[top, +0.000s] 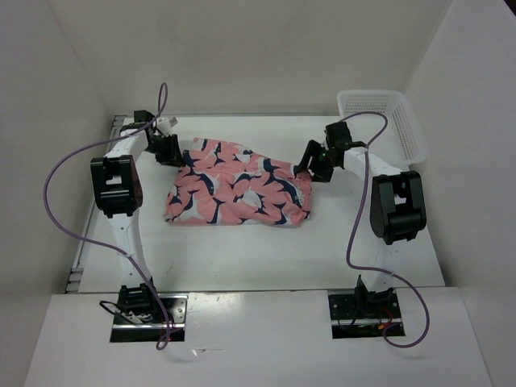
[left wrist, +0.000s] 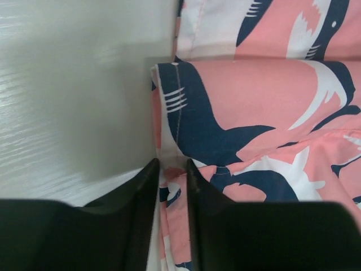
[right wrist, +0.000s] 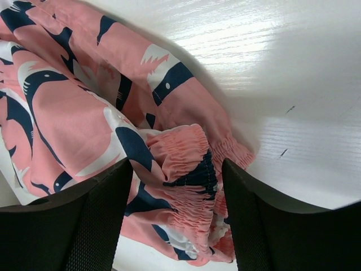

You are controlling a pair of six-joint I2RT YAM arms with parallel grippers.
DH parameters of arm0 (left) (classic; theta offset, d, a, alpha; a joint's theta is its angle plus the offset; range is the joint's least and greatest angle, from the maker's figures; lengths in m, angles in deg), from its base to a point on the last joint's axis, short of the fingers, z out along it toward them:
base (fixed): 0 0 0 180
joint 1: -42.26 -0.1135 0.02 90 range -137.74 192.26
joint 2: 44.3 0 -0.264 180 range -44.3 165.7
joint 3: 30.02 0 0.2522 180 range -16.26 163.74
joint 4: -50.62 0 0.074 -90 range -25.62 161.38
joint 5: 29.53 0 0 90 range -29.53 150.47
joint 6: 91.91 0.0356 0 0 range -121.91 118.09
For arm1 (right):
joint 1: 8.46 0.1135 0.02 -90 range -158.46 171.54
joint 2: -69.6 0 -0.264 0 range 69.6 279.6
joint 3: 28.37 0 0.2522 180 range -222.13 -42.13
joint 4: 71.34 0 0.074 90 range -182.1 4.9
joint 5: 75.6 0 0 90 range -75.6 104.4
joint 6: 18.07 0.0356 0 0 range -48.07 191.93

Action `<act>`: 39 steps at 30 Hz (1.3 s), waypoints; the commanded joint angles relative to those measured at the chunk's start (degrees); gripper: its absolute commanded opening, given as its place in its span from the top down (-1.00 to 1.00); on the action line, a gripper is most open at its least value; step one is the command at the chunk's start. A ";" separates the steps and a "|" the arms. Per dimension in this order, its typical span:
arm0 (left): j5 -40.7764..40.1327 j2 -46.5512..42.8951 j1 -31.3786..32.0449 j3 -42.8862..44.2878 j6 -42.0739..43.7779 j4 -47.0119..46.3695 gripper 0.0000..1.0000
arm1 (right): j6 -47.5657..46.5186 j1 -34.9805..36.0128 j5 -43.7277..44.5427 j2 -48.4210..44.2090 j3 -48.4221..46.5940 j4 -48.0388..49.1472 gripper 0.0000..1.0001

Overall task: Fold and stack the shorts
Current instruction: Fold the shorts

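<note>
The salmon-pink shorts [top: 238,184] with navy and white bird shapes lie crumpled in the middle of the white table. My left gripper [top: 171,153] sits at their far left corner; in the left wrist view it [left wrist: 171,169] is slightly open, closing on the hem edge of the shorts [left wrist: 259,107]. My right gripper [top: 313,168] is at their right end. In the right wrist view it [right wrist: 177,169] is open, its fingers on either side of the gathered elastic waistband [right wrist: 194,169].
A white mesh basket [top: 382,119] stands at the table's far right corner, behind the right arm. Bare white table [top: 242,250] lies between the shorts and the arm bases. White walls enclose the table on three sides.
</note>
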 commanded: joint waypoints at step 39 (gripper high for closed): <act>15.82 1.98 -0.37 26.36 0.40 -4.49 1.00 | 3.99 -8.03 -2.22 0.09 -4.15 7.50 1.00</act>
